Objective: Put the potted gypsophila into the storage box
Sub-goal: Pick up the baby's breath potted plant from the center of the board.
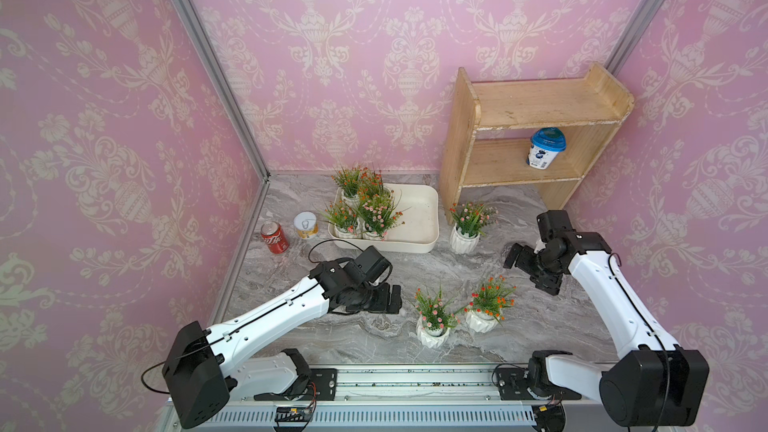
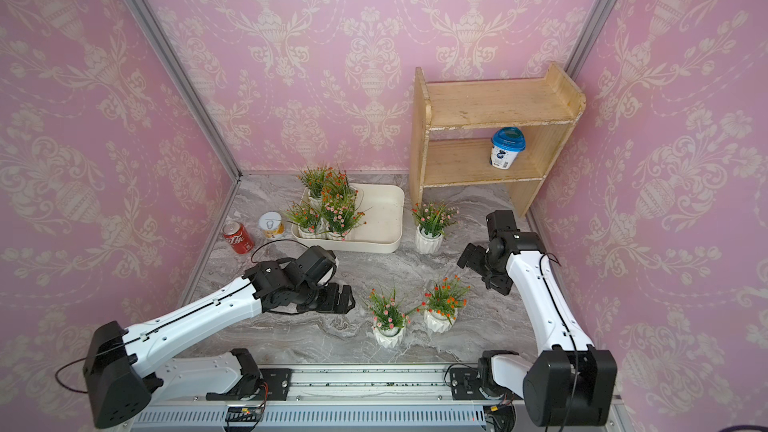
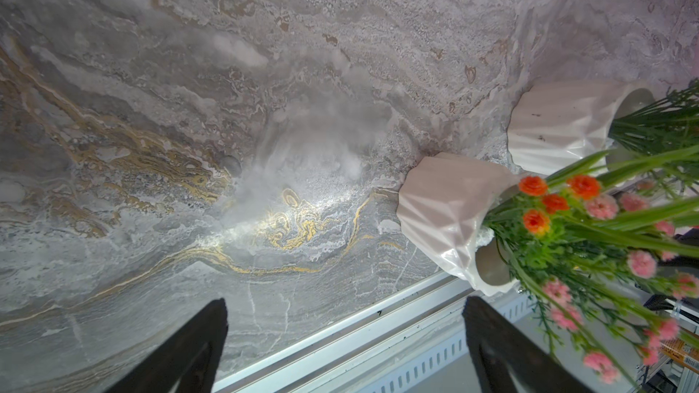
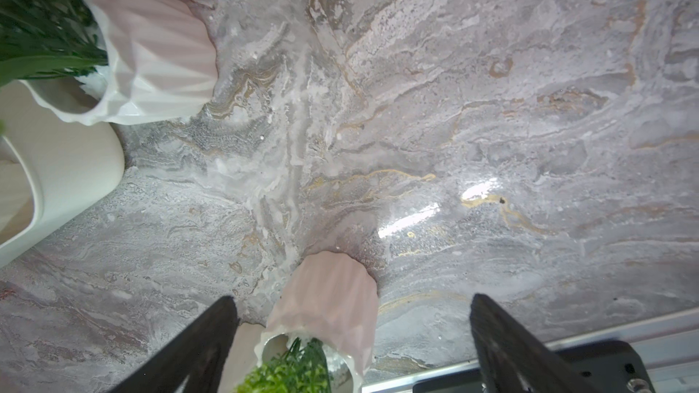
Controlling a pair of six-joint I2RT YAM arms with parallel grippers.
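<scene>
- top views (clock read from the table's middle, 12 at the back wall): the storage box sits at 11. four potted gypsophila crowd its 9 o'clock half; the other half is bare.
- three more stand on the table: the pot by the shelf at 2, just beside the box; the pink-flowered pot at 6; the orange-flowered pot at 5, close beside it.
- the left gripper hangs at 7, jaws spread and empty. the right gripper hangs at 3, likewise spread and empty.
- left wrist view: the fingers frame bare marble, with two pots off to one side.
- right wrist view: a ribbed pot, by its place the orange-flowered one, shows between the fingers.
- likely step: the right arm's reach for that pot. pinch the ribbed body below the foliage, keep it upright, clear the box's rolled rim, and set it in the bare half.
- in the way: the pink-flowered neighbour, springy stems, and the pot at 2 on the carry path. the wooden shelf at 1, cola can and tin can at 10 stand clear.
</scene>
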